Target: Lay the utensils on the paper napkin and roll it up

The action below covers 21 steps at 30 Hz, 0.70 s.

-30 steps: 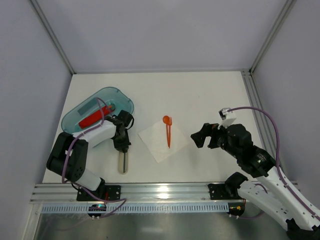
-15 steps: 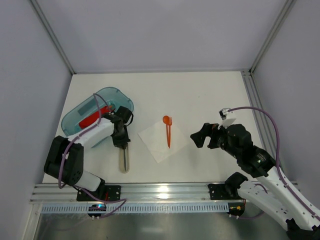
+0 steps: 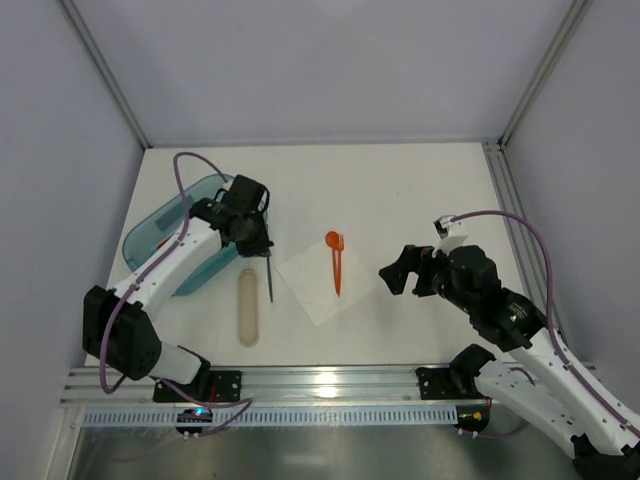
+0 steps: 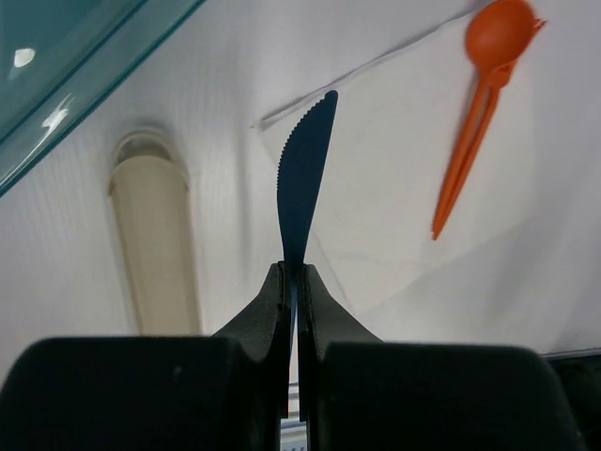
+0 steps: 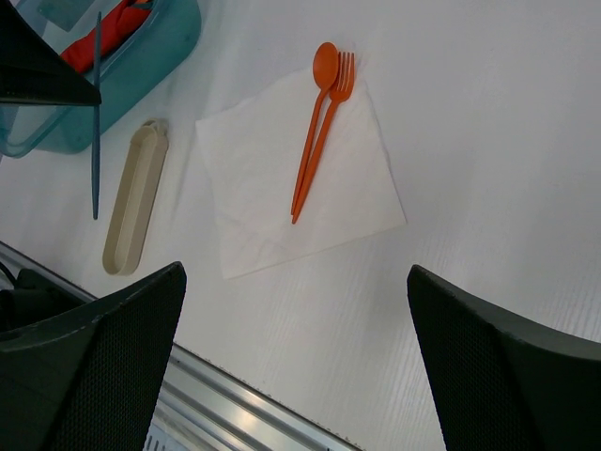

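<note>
My left gripper [image 3: 256, 240] is shut on the handle of a dark blue serrated knife [image 4: 302, 183], holding it off the table. The blade points toward the left corner of the white paper napkin [image 3: 322, 287]. An orange spoon and fork [image 3: 336, 262] lie side by side on the napkin [image 5: 272, 188], and both show in the right wrist view [image 5: 319, 132]. My right gripper [image 3: 403, 272] hovers wide open to the right of the napkin, with nothing between its fingers [image 5: 94, 357]. The knife [image 5: 97, 113] hangs above the table, left of the napkin.
A beige oblong case [image 3: 248, 308] lies on the table left of the napkin. A teal plastic tray [image 3: 165, 228] stands at the far left with a red item [image 5: 105, 36] inside. A metal rail [image 3: 320, 385] runs along the near edge.
My left gripper closed on the knife at the beige case, then lifted it up and away from the case toward the back. The right arm has barely moved.
</note>
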{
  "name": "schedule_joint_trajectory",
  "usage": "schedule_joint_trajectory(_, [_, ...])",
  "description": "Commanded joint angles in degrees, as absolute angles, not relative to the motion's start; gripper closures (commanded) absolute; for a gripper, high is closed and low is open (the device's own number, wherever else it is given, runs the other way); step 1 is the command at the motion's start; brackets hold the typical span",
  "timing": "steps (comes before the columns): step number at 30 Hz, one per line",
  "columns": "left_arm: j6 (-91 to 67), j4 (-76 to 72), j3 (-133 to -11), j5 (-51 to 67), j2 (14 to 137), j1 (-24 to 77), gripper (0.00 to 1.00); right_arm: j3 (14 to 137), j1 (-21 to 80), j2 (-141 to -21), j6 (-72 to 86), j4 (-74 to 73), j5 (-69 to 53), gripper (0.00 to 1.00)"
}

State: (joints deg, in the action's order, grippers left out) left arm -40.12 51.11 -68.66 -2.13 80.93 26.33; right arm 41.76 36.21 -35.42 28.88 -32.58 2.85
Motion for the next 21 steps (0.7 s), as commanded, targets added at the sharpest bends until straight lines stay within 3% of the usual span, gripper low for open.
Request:
schedule_joint_trajectory(1, [-41.0, 45.4, -75.0, 2.5, 87.2, 29.7, 1.00, 42.7, 35.9, -36.4, 29.3, -30.7, 3.2, 0.00])
schedule_joint_trajectory(11, [-42.8, 39.4, -92.1, 7.9, 110.7, 35.7, 1.00, 43.9, 36.0, -40.9, 28.6, -30.1, 4.4, 0.00])
schedule_joint_trajectory(21, [-43.2, 37.7, -94.7, 9.3, 117.2, 36.0, 1.00, 44.8, 36.0, -44.4, 28.3, -28.8, 4.7, 0.00])
